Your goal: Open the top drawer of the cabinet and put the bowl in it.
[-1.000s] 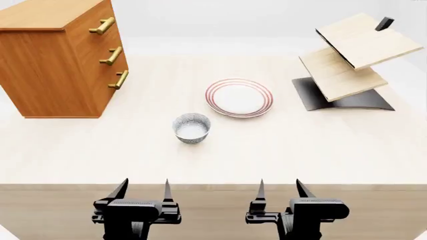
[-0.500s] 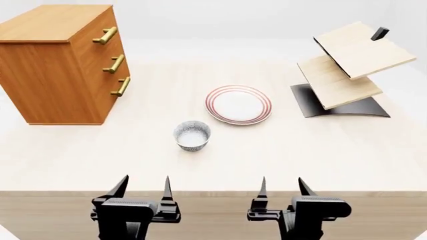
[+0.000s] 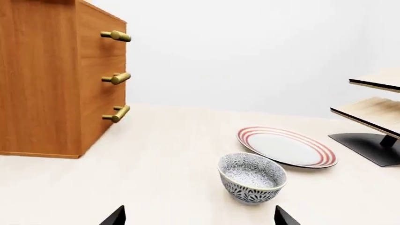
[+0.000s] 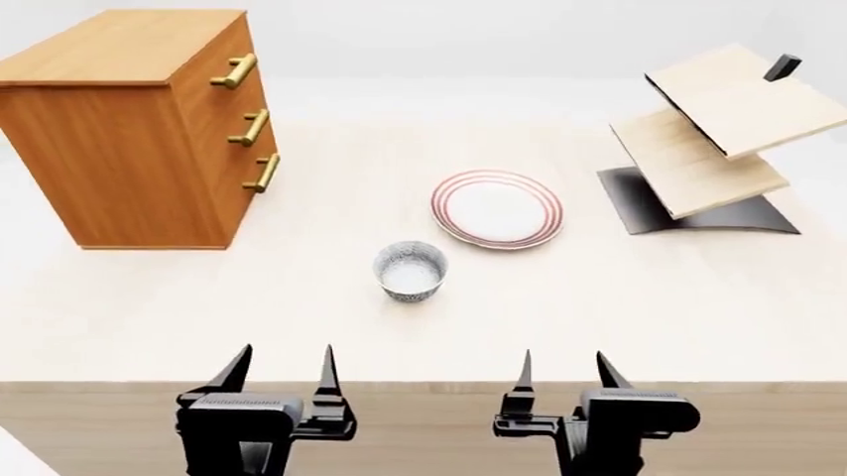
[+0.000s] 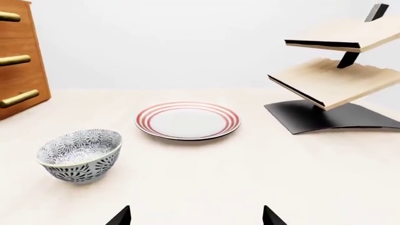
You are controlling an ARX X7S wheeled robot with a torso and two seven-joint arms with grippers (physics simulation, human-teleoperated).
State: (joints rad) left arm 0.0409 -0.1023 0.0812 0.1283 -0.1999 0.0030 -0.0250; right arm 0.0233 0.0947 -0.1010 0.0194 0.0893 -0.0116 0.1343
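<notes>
Head view, looking down over a pale wooden table [image 4: 198,297]. The cabinet [image 4: 133,129] stands at the upper left of the frame, its three drawers all shut and flush with the front. The top drawer [image 4: 218,69] is the uppermost, its brass bar handle [image 4: 240,70] projecting toward the frame's right. The bowl [image 4: 411,271] sits upright on the table just left of frame centre, well apart from the cabinet and empty inside. A red-ringed plate [image 4: 497,208] lies flat near the bowl, up and to its right, not touching it. A rack of tilted pale boards [image 4: 708,129] on a dark base occupies the upper right.

The left gripper [image 4: 282,369] and the right gripper [image 4: 564,371] hang at the lower edge of the frame, short of the table's near edge. Each has its two fingers spread apart with nothing between them. Neither touches any object.

In the left wrist view the bowl [image 3: 252,177] stands ahead of the fingertips [image 3: 115,216], with the cabinet [image 3: 44,79] off to its left.
</notes>
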